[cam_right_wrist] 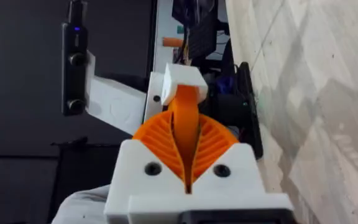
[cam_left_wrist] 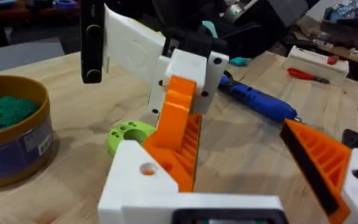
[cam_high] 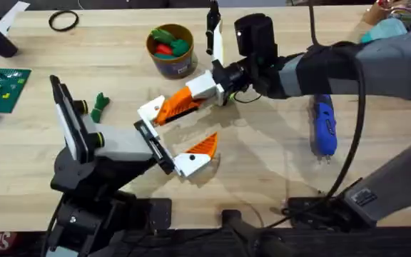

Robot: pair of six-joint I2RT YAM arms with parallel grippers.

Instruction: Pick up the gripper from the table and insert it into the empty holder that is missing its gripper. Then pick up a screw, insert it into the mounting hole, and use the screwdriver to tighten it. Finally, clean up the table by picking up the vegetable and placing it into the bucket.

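At frame centre, my right end effector (cam_high: 164, 111) is clenched on my left end effector's (cam_high: 173, 135) upper finger, w/ left spread wide, likely fitting it. Screwdriver (cam_high: 324, 127) lies right; bucket (cam_high: 170, 50) upper-centre on worktop (cam_high: 262, 164).

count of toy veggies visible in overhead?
3: one green toy vegetable lying on the wooden table, toward its left side; one green and one red inside the round blue bucket with tan rim. More may be hidden underneath those.
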